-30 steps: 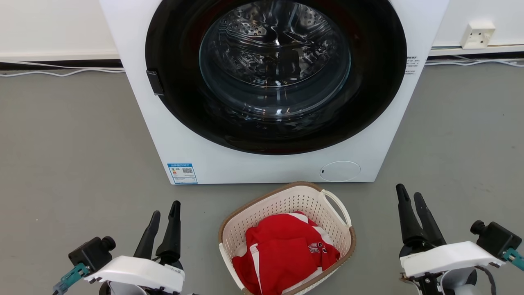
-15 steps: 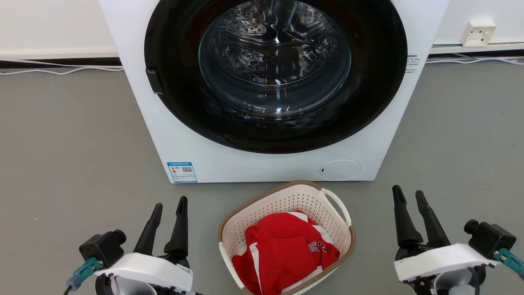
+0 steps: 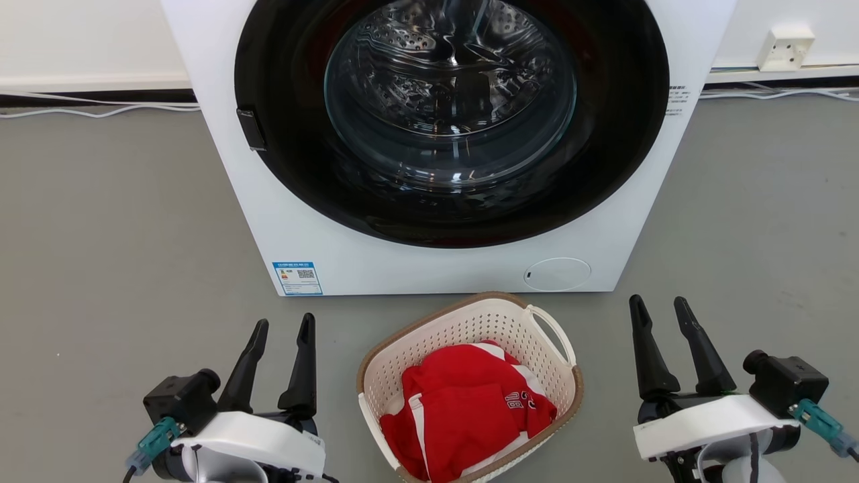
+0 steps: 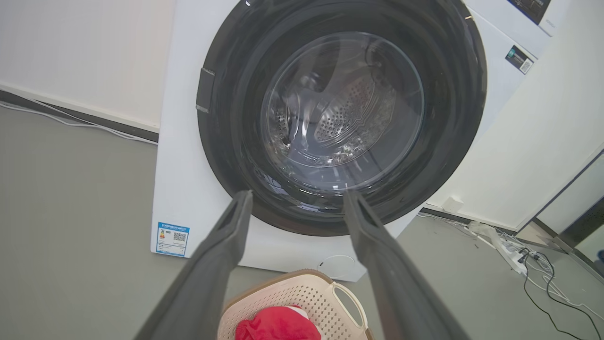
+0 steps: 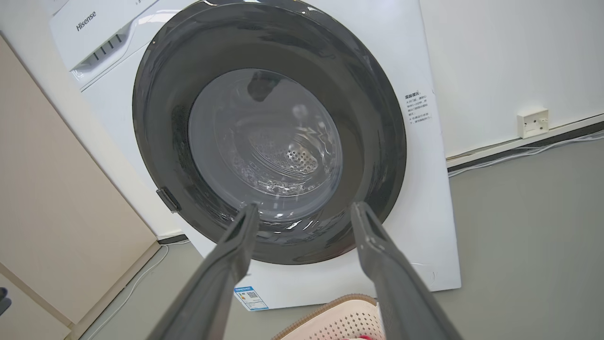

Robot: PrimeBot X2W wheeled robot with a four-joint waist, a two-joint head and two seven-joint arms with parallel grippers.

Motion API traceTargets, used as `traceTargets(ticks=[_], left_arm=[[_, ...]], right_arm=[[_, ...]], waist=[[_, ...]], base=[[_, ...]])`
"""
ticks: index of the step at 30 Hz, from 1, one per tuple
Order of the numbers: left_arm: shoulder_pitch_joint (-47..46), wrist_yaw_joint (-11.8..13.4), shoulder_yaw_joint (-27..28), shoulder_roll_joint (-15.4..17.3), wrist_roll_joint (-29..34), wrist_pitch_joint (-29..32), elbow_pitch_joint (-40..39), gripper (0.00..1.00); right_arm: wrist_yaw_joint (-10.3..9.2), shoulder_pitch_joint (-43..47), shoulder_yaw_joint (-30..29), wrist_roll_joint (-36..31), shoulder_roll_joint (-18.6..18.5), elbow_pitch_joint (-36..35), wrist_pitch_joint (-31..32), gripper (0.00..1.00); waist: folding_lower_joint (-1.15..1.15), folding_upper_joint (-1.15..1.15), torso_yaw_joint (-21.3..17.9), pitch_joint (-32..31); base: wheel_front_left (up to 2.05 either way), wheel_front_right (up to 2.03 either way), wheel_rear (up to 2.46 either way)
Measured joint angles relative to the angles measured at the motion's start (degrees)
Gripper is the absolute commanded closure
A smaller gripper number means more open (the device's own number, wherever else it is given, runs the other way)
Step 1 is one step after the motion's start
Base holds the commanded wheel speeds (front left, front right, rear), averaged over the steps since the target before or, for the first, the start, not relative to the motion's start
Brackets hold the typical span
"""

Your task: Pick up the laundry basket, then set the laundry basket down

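Perforated laundry basket (image 3: 470,327), woven-look rim, red cloth (image 3: 470,406), perhaps a jersey, left gripper (image 3: 284,320) and right gripper (image 3: 657,301) parted

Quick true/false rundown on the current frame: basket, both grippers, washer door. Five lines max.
1. The laundry basket stands on the floor in front of the washing machine. True.
2. The left gripper is shut on a basket handle. False: it is open, holds nothing and is apart from the basket, on its left.
3. A red garment lies in the basket. True.
4. The washing machine's door hangs open. False: the round glass door is closed.
5. The right gripper is open, to the right of the basket and not touching it. True.
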Motion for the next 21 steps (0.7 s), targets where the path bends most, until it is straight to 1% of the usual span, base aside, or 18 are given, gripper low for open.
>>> traceTargets(ticks=[12, 21], left_arm=[[-1.00, 0.48, -1.33, 0.08, 7.02, -2.01, -1.01, 0.00], [-1.09, 0.99, -2.22, 0.14, 12.23, -3.52, -1.83, 0.00]], right_arm=[[0.00, -1.12, -0.05, -8.40, 0.05, -0.34, -1.89, 0.00], [0.01, -1.10, -1.62, -15.95, 0.23, -0.01, -3.50, 0.00]], waist=[[0.00, 0.00, 0.04, 0.88], [0.00, 0.00, 0.14, 1.19]], base=[[0.00, 0.00, 0.00], [0.00, 0.00, 0.00]])
